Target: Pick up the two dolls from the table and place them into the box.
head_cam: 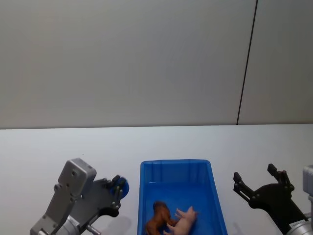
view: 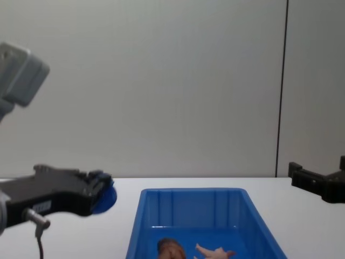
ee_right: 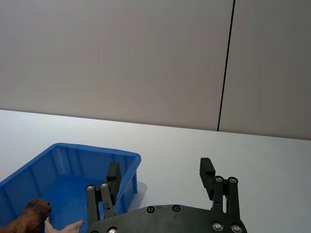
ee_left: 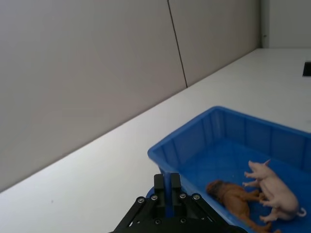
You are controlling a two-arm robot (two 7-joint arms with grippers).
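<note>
Holding a round dark blue doll [head_cam: 122, 186] clamped in the left tool [head_cam: 117, 188], raised just beside the left wall of the blue box [head_cam: 145, 182], probably for carrying it over the rim before dropping. Already lying together on the box floor: a brown doll [head_cam: 159, 219] and a pale pink doll [head_cam: 183, 221], touching each other. Hovering well clear over the white bench [head_cam: 39, 152] on the box's right side, the right tool [head_cam: 261, 182], fingers apart and gripping nothing, seemingly leaving room.

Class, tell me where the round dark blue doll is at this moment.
The dark blue doll is pinched in the left gripper, held left of the blue box and outside its rim, above the table.
</note>
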